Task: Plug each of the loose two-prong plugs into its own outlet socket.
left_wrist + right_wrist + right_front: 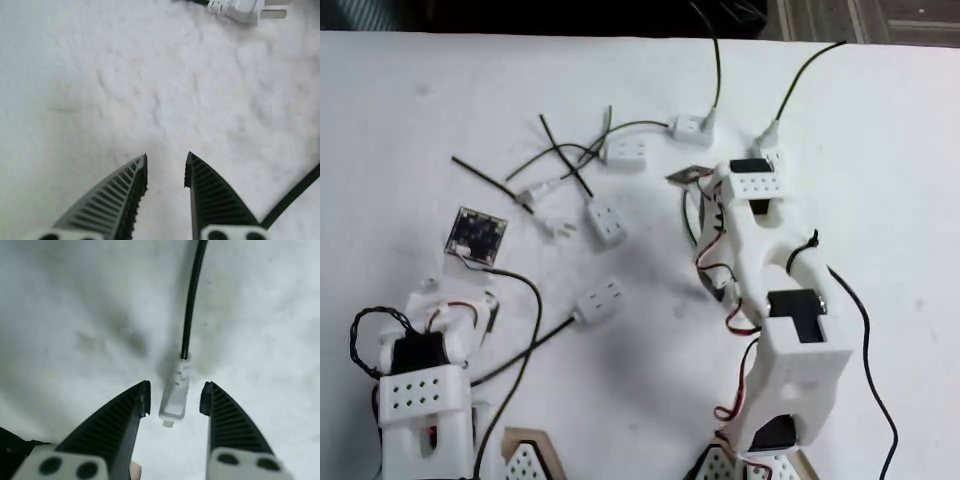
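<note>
Taking the small circuit board (478, 235) as the landmark, the task plug (770, 133) at the right gripper lies well to the right of it. Several white outlet sockets (605, 222) are scattered in the stretch between the two. From above, this plug is a small white piece. Its black cable (808, 65) comes out on the side toward the board, so its long axis slants that way. The right wrist view adds that the plug (174, 402) lies lengthwise between the two fingers of the right gripper (176, 387), parallel to them. Its cable end points away from the wrist and a short stub faces the camera. This gripper is spread wide with a gap on either side of the plug and grips nothing. The left gripper (167, 157) sits over bare bench below the board, parted by a narrow gap and empty. Its wrist view also shows a second plug (245, 10) lying flat, its two prongs clearly visible.
</note>
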